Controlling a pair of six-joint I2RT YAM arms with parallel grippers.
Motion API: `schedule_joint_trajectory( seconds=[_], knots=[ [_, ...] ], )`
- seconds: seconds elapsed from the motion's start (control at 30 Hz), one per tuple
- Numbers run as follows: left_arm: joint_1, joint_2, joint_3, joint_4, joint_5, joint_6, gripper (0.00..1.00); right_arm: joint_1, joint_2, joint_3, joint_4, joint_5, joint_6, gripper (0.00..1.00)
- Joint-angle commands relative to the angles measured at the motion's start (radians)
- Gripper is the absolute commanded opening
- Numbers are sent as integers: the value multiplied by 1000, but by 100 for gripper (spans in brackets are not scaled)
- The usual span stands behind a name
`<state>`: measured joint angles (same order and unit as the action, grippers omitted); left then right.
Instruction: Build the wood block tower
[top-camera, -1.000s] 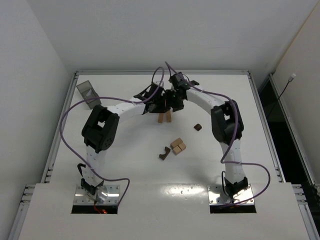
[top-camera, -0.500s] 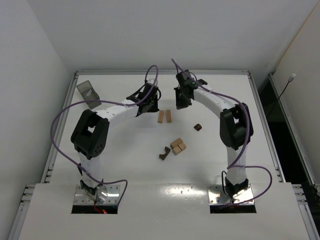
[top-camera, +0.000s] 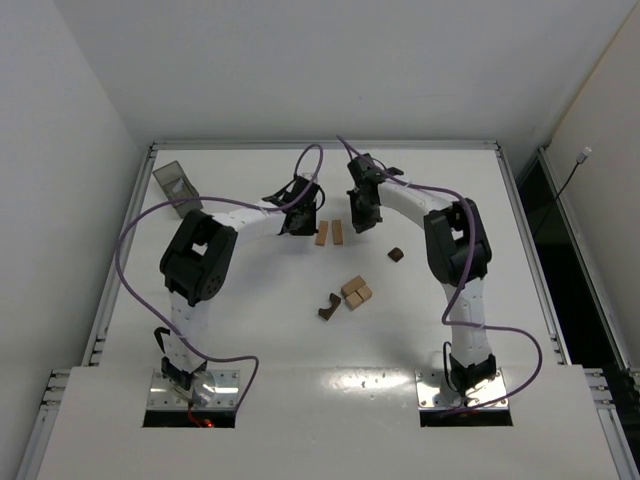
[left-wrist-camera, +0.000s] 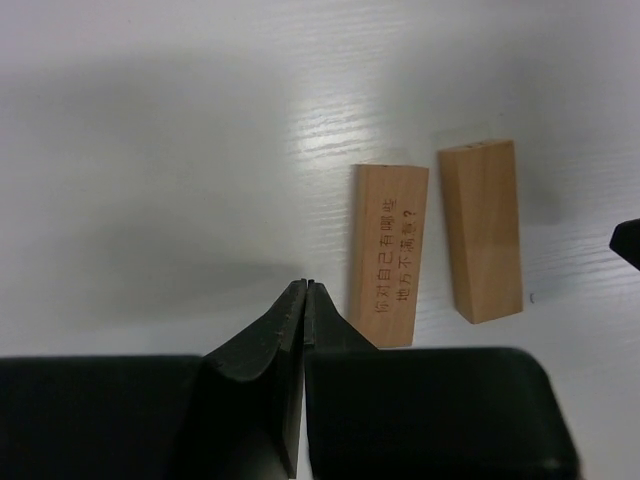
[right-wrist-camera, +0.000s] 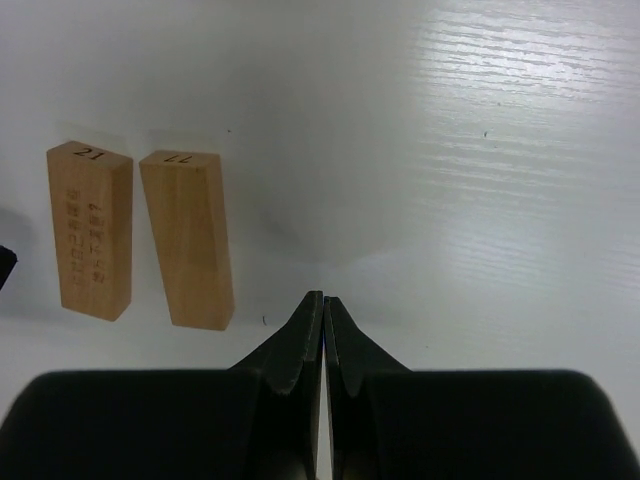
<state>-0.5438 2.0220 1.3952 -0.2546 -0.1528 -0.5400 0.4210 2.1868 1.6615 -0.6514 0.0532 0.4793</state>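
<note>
- Plainly, the left jaws and the right jaws are both pressed fully shut, and nothing is held in either
- The left brick (top-camera: 321, 234) and the right brick (top-camera: 337, 232), both tan, are set side by side on the white surface (top-camera: 250, 300), with a thin gap kept between them
- The left jaws are poised just left of the pair and the right jaws just right of it; neither brick is touched
- Printed characters are carried on the left brick's face, as seen from the left wrist
- Nearer the arm bases a cluster of tan cubes (top-camera: 356, 293) is found, with a dark arch (top-camera: 329, 306) just beside it on the left
- A small dark block (top-camera: 396, 254) is set alone to the right, apart from the rest
- The tower is not yet built: the pieces are spread over the surface in separate spots
- A dark tray (top-camera: 176, 186) is placed near the far left corner
</note>
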Motion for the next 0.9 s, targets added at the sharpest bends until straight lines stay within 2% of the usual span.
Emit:
schedule_joint_trajectory(
  seconds=[0.0, 0.87],
  knots=[
    [2, 15, 39, 3, 16, -15, 0, 4, 8, 58, 12, 17, -10, 0],
    [2, 115, 134, -17, 70, -25, 0, 52, 94, 116, 21, -46, 8, 0]
  ],
)
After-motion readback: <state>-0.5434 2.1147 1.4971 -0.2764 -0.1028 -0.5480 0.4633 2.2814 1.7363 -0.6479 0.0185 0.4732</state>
